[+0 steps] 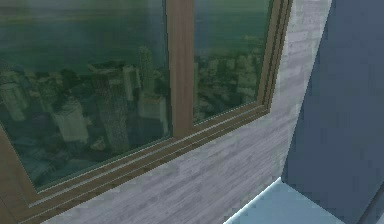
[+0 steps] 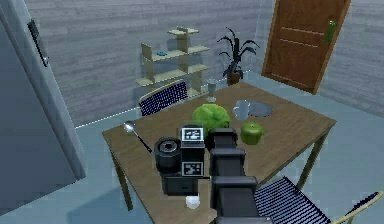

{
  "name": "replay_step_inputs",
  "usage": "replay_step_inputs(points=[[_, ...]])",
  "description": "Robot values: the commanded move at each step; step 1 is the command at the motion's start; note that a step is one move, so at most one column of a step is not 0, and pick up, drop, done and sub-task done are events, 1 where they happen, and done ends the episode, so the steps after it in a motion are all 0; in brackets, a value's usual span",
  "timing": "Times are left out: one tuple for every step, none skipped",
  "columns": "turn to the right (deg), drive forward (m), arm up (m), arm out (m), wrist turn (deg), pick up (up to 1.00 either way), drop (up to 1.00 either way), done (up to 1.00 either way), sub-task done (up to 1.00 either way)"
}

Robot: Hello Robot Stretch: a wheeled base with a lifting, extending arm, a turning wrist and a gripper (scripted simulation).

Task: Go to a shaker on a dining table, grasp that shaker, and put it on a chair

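My gripper [image 2: 160, 152] is above the dining table [image 2: 300, 125]; I cannot tell whether it holds anything.
The table's near edge runs beside my arm [image 2: 232, 190], with a chair [image 2: 290, 205] against it. A small white blob [image 2: 193, 202], plain and rounded, sits at that edge.

A dark square arm [image 2: 232, 185] is rising from the arm side view's bottom edge, just right of the middle. Two small white marker squares [image 2: 191, 135] are sitting at its far end. Just left of them, the dark end effector [image 2: 165, 155] is showing; whether it is holding anything cannot be told.
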Motion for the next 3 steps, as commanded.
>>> replay_step_inputs(points=[[0.0, 0.0, 0.0, 0.0, 3.0, 0.0, 0.0, 0.0, 0.0], [0.0, 0.0, -0.3, 0.0, 0.0, 0.0, 0.0, 0.0, 0.0], [0.0, 0.0, 0.0, 0.0, 0.0, 1.0, 0.0, 0.0, 0.0]])
